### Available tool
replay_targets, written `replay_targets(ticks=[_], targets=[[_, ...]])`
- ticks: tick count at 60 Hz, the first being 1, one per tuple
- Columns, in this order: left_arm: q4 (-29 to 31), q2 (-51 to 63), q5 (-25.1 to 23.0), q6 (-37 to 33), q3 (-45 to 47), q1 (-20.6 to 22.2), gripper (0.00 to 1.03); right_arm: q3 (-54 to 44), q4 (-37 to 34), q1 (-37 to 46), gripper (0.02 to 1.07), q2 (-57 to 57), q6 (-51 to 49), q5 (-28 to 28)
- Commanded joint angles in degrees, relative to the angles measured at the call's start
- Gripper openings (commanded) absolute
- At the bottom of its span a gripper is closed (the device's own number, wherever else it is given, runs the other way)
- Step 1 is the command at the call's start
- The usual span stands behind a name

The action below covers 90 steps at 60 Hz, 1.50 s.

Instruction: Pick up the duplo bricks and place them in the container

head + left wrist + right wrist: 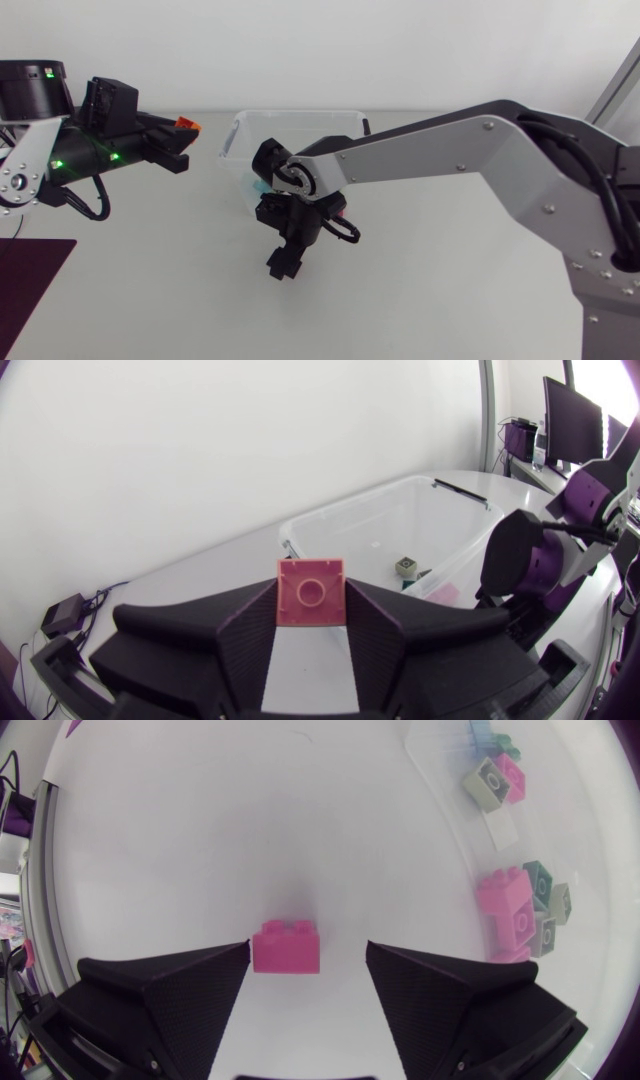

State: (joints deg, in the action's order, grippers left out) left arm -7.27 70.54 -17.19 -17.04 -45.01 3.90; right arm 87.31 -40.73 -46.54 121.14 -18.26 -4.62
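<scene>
Container (300, 115) on table (450, 300): several bricks (512, 905) already inside. Right gripper (307, 960), fingers apart, hangs over pink brick (286, 948) on the table outside the container. Left gripper (312, 625) is clamped on orange-red brick (312, 592), short of the container. By my judgement, at least two remain.

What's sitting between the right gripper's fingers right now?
A pink brick lies on the table within the open right gripper; the right wrist view shows it.
</scene>
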Motion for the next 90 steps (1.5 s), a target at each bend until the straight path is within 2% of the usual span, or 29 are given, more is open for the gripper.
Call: replay_targets(ticks=[1,2,4,11,25,32,39,41,43,48,58,67,79,90], targets=[[-0.9,1.1,0.6,2.4,-2.1,-0.5,0.26,1.4,-1.5,-0.7,0.69,2.3,0.0,0.2],[-1.4,1.8,1.4,2.9,-2.6,-0.5,0.26,1.5,-1.5,-0.7,0.61,2.7,0.0,0.3],[-1.6,2.4,1.5,3.2,-3.1,-0.4,0.26,1.6,-1.5,-0.7,0.53,3.0,0.0,0.3],[-4.6,5.5,4.5,5.4,-5.0,0.7,0.27,0.6,-0.9,-0.7,0.33,2.1,0.0,0.3],[-7.1,14.2,9.4,8.6,-11.1,5.2,0.29,-4.3,0.0,-0.3,0.31,-6.3,0.1,0.2],[-8.1,20.1,12.9,8.8,-15.1,8.9,0.3,-7.2,-0.1,0.1,0.31,-12.2,0.2,0.2],[-8.2,25.9,14.1,10.1,-19.6,11.0,0.48,-9.3,-0.6,1.4,0.31,-19.4,1.0,0.2],[-8.1,27.7,14.8,10.3,-20.8,11.8,0.58,-9.6,-0.8,1.8,0.31,-21.0,1.2,0.3],[-7.3,29.7,15.4,10.3,-22.1,12.6,0.76,-9.6,-0.8,2.4,0.31,-22.7,1.3,0.2],[-6.0,31.0,16.4,11.0,-23.3,13.4,0.99,-8.9,-0.9,3.7,0.31,-25.7,1.2,0.3],[-3.4,29.3,16.4,11.1,-22.6,13.2,0.99,-4.6,-1.7,6.6,0.31,-29.2,1.3,0.2],[-2.8,20.7,16.4,11.5,-17.0,11.7,0.99,1.1,-0.1,9.6,0.31,-30.2,3.0,0.2],[0.9,7.6,16.8,11.5,-10.7,9.6,0.99,3.8,8.1,12.5,0.31,-27.5,5.5,-1.0],[1.0,-1.3,20.8,11.9,-3.5,9.7,0.99,3.8,15.2,13.0,0.33,-21.6,6.1,-1.0]])
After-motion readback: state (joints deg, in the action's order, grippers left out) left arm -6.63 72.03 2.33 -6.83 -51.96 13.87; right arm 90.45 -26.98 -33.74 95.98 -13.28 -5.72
